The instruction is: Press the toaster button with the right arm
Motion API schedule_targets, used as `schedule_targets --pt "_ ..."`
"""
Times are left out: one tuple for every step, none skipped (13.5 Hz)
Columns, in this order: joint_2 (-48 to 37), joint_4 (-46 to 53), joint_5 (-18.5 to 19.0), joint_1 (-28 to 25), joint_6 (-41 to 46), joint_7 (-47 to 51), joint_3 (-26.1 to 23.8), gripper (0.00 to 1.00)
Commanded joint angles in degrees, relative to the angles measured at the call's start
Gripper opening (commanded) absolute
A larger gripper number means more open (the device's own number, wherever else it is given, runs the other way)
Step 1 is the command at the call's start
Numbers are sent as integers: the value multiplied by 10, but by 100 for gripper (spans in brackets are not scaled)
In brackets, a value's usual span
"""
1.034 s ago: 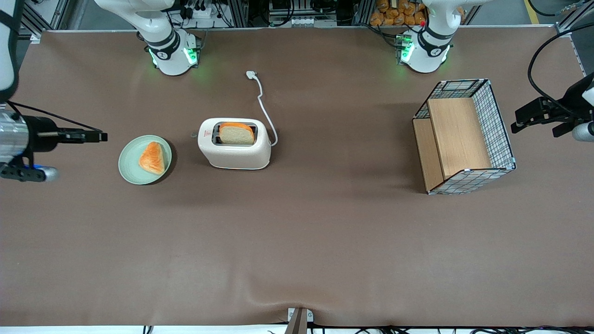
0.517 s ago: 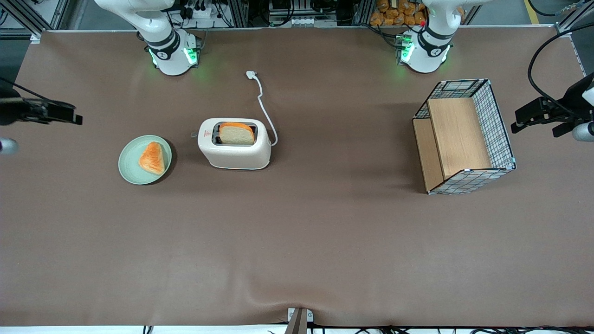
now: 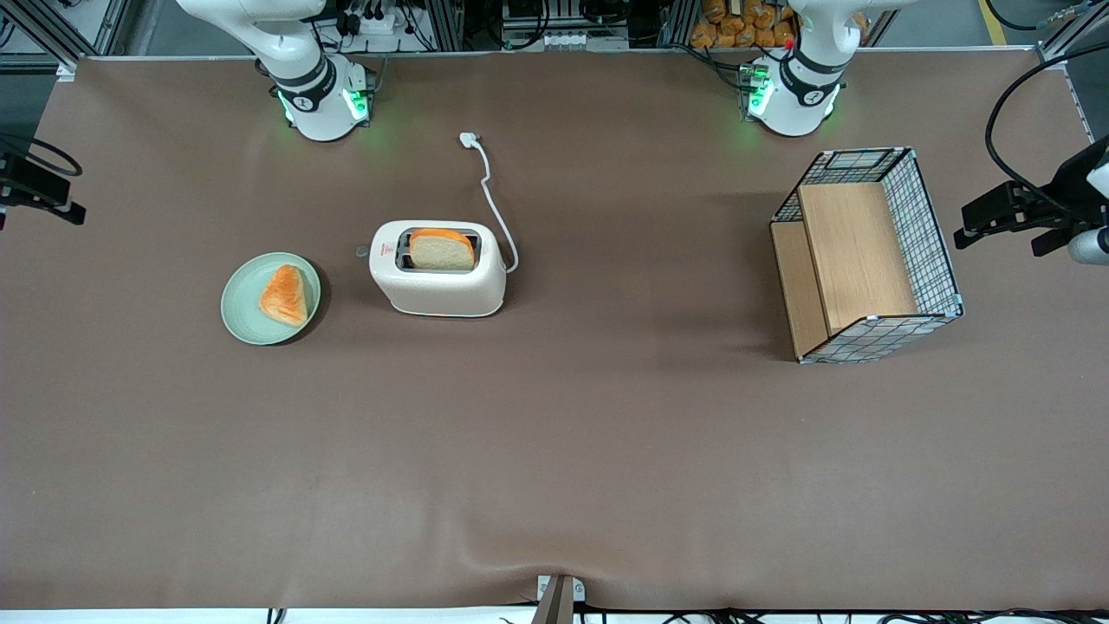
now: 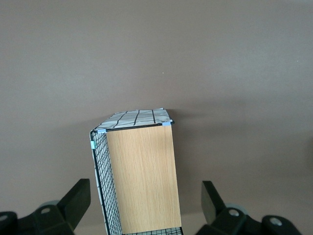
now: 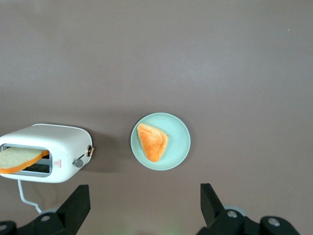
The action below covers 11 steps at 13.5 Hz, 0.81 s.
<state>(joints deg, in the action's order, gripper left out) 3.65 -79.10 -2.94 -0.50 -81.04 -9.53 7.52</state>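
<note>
Bench test, front cam: the cream-white two-slot toaster with rounded corners (image 3: 437, 290) sits mid-table w/ a slice of white bread w/ orange crust (image 3: 442, 250) standing up in one slot. Its white cord (image 3: 496, 208) trails off toward 12 o'clock to a loose plug (image 3: 469, 139), not in any socket. At the toaster's 9 o'clock, just beside it, lies a pale green round plate (image 3: 232, 316) w/ a wedge of orange-glazed bread (image 3: 283, 295). At 3 o'clock, well apart, toward the parked arm's end, stands a wire-mesh basket w/ wooden panels (image 3: 853, 251).

The right arm's black two-finger gripper (image 5: 143, 196) hangs high at the working arm's end of the brown-covered table (image 3: 554, 451), roughly 9–10 o'clock from the toaster and well apart from it. Its fingers are spread wide w/ nothing between them.

The tiny dark grey lever tab (image 5: 78, 162) juts from the narrow face turned to the plate, near a small brass-coloured knob (image 5: 89, 151).

Judgement: the body is prob. a light, hard plastic shell on smooth cloth, so a sideways shove could slide or tip it. No grasp needed: set one fingertip, or the closed pair, on top of the tab & push straight down. The tab looks stiff but small & easy to slip off.
</note>
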Motion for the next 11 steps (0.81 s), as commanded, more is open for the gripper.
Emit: schedule_targets --pt "-30 -37 14 7 -25 -14 -7 100" --pt "-34 -44 21 5 -31 -12 -7 100" --pt "-39 -47 22 1 -32 -6 -9 100" --pt "-41 -54 23 -3 -33 2 -14 100" --pt "-54 -75 23 -8 -48 13 -16 100" --pt "-77 -116 23 -15 -76 20 -17 100" --pt "-101 -156 23 -25 -101 23 -17 100" --pt "-109 -170 23 -29 -107 46 -19 100" --pt "-107 -164 23 -34 -100 78 -22 100" --pt "-107 -164 23 -35 -95 85 -24 100" --pt "-109 -164 23 -36 -91 87 -25 100"
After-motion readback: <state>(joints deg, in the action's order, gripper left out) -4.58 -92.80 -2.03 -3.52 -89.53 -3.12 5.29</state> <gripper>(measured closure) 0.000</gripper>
